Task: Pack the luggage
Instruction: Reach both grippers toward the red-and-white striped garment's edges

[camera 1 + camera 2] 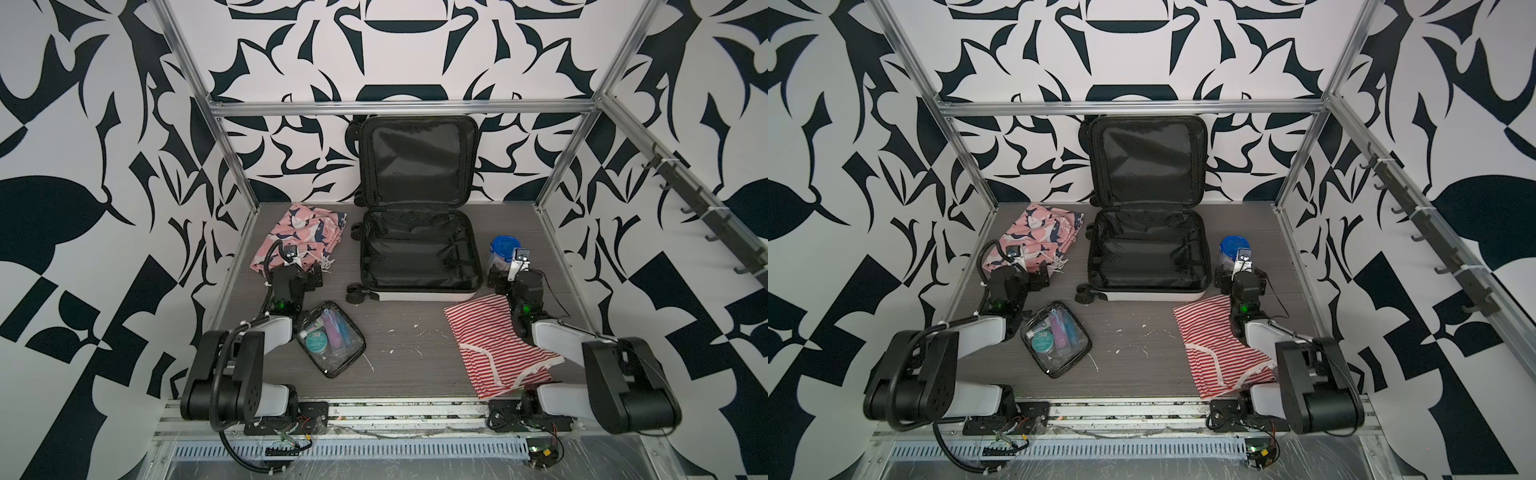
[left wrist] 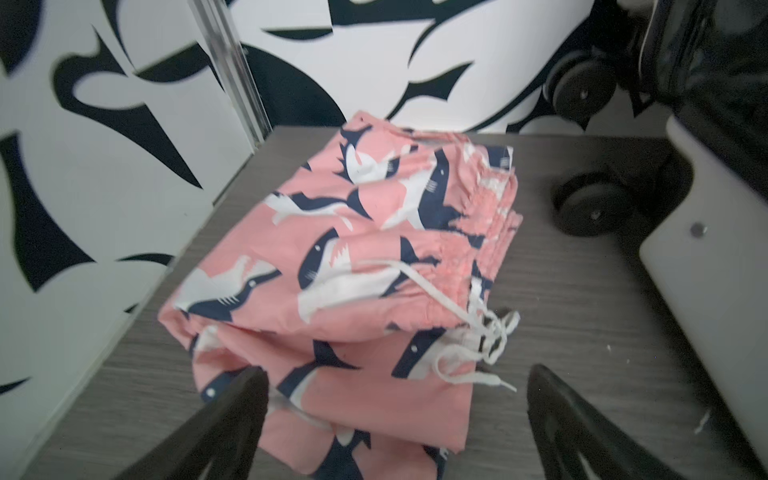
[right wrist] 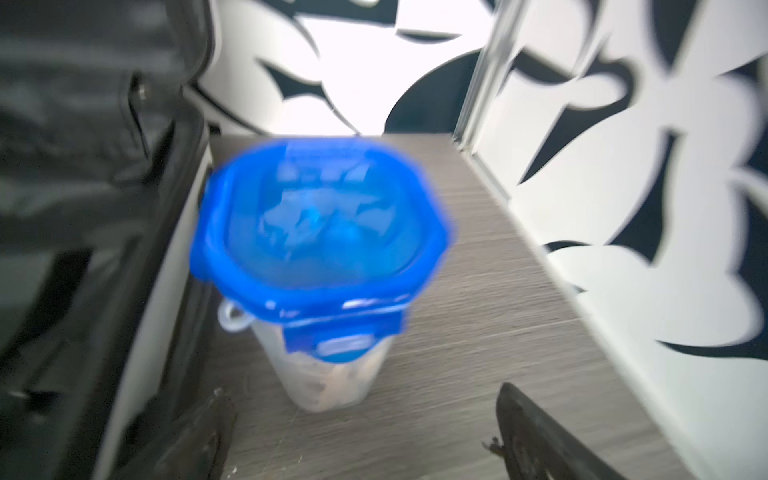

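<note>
The luggage lies open at the back centre. Its black-lined base is flat on the table and its lid stands against the back wall. Nothing shows inside it. My left gripper is open, low over the near end of folded pink shark-print shorts to the left of the luggage. My right gripper is open too, just short of a clear blue-lidded container that stands beside the luggage's right wall.
A clear black-trimmed toiletry pouch lies front left by the left arm. A folded red-and-white striped garment lies front right, partly under the right arm. Metal frame posts and patterned walls close in the table's sides and back.
</note>
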Robot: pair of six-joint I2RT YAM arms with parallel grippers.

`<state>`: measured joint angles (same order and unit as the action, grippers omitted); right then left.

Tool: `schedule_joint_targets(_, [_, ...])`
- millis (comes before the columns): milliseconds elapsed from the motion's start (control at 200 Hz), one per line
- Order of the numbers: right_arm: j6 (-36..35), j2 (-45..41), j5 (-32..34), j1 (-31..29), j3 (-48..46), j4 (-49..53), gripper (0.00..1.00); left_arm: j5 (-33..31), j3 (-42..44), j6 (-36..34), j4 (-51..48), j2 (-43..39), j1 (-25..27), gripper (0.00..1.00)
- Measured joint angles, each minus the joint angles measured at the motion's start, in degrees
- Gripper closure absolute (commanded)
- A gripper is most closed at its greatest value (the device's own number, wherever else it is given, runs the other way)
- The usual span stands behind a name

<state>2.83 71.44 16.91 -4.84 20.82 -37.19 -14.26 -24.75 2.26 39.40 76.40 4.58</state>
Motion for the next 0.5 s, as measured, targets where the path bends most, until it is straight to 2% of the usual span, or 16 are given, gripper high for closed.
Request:
schedule_joint_targets(100, [3.2,-6.1,2.2,0.0,2.4,9.4,0.01,-1.4,-2.3,3.6,-7.3,-8.1,0.1,0.01])
schedule_joint_targets(215, [11.7,-9.3,5.9,0.0,12.5,28.0,0.01,-2.5,-8.7,10.4,-19.6,-16.2,0.2,0.01])
schedule_joint_targets(295, [16.8,-10.9,5.7,0.2,18.1,37.4,0.01,-2.7,-13.6,15.6,-28.3,-20.7,0.2,0.01])
schedule_joint_targets(395, [21.4,-15.2,0.4,0.6,20.1,46.0,0.01,-0.3,-18.1,21.9,-38.7,-25.7,-0.4,0.02])
schedule_joint_targets(460, [23.5,-17.9,-5.6,0.7,19.9,51.0,0.08,4.1,-19.4,24.9,-43.5,-28.2,-0.8,0.10])
schedule_joint_targets(500, [24.8,-19.2,-9.3,0.6,19.6,53.1,0.16,7.8,-19.5,27.1,-46.2,-29.5,-1.0,0.11])
